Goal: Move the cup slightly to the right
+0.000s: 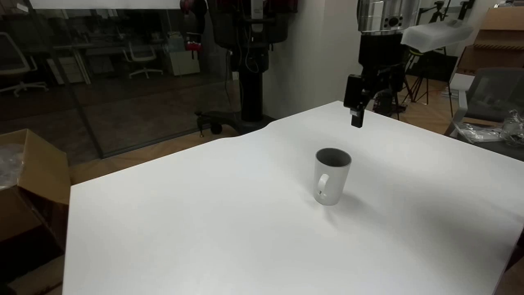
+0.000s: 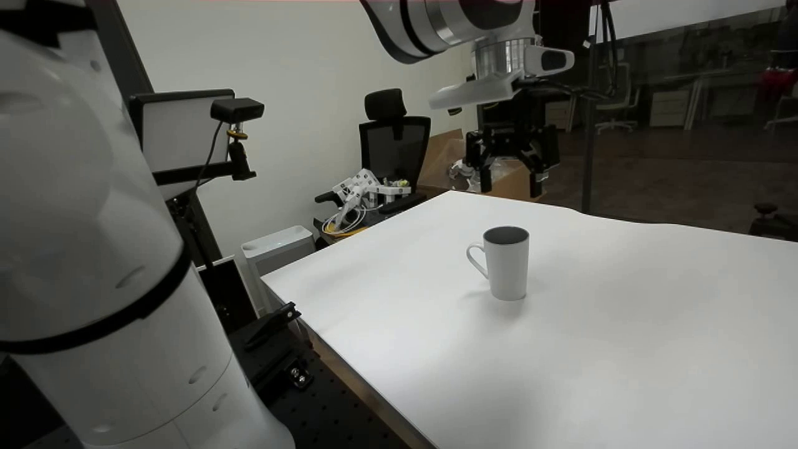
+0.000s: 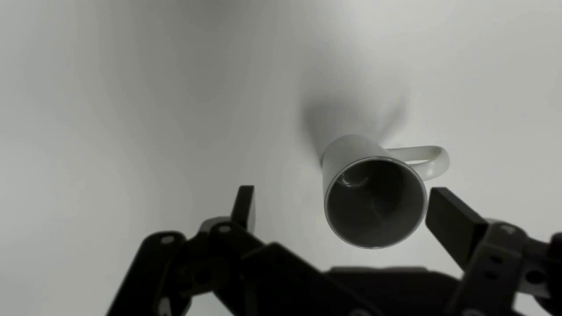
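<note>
The cup [image 1: 333, 182] is a light grey-white mug, dark inside, with a handle on its side. It stands upright on the white table and shows in both exterior views [image 2: 508, 268]. In the wrist view the cup [image 3: 351, 149] is seen from above, with its handle to the upper right. My gripper [image 2: 510, 187] is open and empty, fingers pointing down, above table height and apart from the cup. In the wrist view the gripper [image 3: 341, 197] has its fingers spread wide. The cup's rim shows between the fingertips, closer to the right-hand finger.
The white table [image 1: 196, 213] carries the cup; its edges show in both exterior views. The arm's base [image 2: 124, 299] stands beside the table. A cardboard box [image 1: 45, 168], an office chair [image 2: 396, 143] and a black wheeled stand [image 1: 250, 90] are beyond the table.
</note>
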You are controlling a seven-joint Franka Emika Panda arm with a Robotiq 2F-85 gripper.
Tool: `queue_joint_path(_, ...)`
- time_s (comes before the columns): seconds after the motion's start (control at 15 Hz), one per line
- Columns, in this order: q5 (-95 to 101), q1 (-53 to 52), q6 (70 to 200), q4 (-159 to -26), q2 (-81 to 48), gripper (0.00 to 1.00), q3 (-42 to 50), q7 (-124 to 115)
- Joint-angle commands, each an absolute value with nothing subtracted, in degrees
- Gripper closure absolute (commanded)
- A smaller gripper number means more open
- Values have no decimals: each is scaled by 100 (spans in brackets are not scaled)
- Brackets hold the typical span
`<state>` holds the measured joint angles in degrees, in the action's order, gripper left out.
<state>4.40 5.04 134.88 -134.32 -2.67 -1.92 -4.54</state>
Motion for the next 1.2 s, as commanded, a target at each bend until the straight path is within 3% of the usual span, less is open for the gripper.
queue_joint_path(0.0, 438, 419, 13671, -13268, -498, 0, 29, -476)
queue_joint_path(1.13, 716, 279, 13921, -12615, -1805, 0, 282, -144)
